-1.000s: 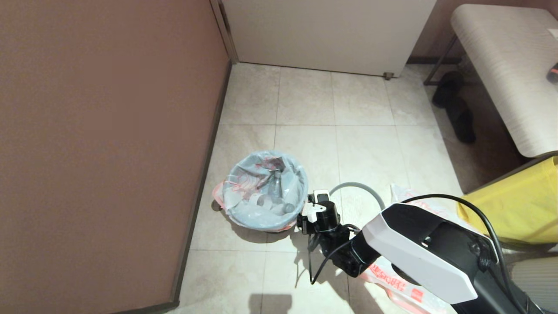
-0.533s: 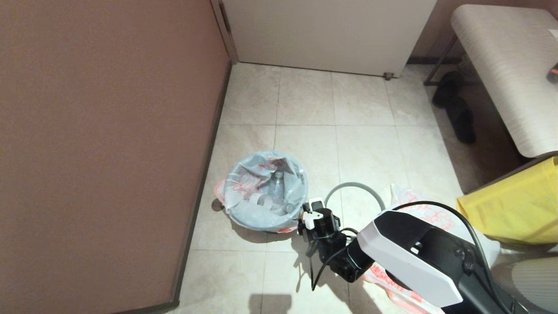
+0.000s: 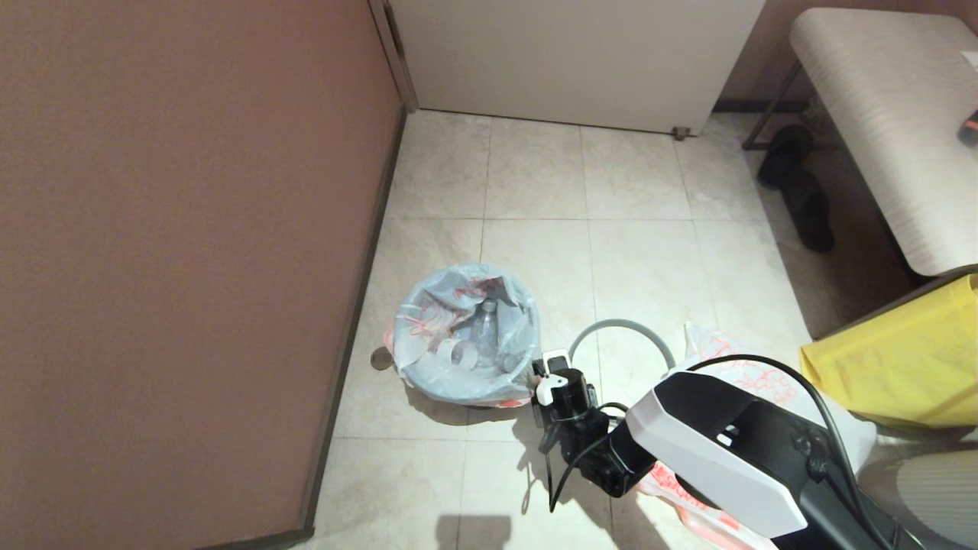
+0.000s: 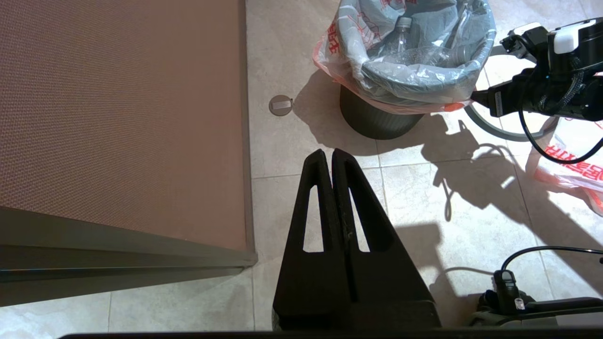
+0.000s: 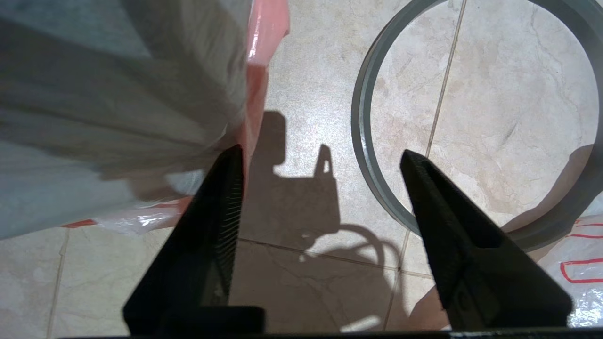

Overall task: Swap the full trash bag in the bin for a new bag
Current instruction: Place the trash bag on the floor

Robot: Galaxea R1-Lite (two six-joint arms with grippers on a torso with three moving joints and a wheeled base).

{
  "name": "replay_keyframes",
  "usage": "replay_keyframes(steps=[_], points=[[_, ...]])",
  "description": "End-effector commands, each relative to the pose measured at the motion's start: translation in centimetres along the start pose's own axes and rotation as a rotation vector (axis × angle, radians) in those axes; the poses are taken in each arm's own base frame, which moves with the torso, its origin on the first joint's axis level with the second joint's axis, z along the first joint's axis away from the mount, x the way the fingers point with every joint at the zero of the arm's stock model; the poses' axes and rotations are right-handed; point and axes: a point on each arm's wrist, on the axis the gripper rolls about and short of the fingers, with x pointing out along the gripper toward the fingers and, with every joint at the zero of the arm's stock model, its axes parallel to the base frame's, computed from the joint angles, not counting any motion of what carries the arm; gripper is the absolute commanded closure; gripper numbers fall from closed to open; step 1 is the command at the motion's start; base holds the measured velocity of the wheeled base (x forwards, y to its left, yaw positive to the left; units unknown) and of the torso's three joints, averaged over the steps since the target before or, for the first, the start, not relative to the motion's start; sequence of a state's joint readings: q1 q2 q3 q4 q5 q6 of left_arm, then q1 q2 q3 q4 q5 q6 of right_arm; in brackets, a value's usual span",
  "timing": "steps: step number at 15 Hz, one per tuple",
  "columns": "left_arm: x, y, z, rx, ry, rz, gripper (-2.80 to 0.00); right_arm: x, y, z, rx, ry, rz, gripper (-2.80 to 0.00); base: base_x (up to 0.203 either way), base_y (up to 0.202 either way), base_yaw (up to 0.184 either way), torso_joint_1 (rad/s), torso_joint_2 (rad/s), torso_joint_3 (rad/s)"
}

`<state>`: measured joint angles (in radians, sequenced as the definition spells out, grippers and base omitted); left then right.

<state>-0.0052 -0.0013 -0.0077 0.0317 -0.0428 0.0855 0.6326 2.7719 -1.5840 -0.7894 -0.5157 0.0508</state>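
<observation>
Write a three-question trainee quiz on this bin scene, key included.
1. True or false: the grey ring sits on the bin.
2. Which gripper is beside the full trash bag: A left, B right?
3. What colour are that bag's handles?

Key: 1 false, it lies on the floor. 2 B, the right gripper, fingers apart; the left gripper is shut, away from the bin. 3 pink-red.

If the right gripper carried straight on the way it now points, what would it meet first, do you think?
Probably bare floor tile: the right gripper points down between the full trash bag, which one jaw brushes, and the grey ring.
</observation>
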Motion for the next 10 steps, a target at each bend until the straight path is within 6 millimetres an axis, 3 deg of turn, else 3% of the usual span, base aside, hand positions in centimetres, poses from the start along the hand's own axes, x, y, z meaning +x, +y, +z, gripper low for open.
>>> replay_keyframes(steps=[1,10], points=[[0.0,0.0,0.0,0.001,0.000,0.000,0.00,0.1,0.0,-0.2,-0.008,0.001,-0.005,0.00,0.000,0.000,0.000,0.000,0.00,0.000],[0.0,0.0,0.0,0.000,0.002,-0.001,0.00,0.9,-2.1,0.2,-0.119,-0.002,-0.177,0.00,0.000,0.000,0.000,0.000,0.00,0.000]])
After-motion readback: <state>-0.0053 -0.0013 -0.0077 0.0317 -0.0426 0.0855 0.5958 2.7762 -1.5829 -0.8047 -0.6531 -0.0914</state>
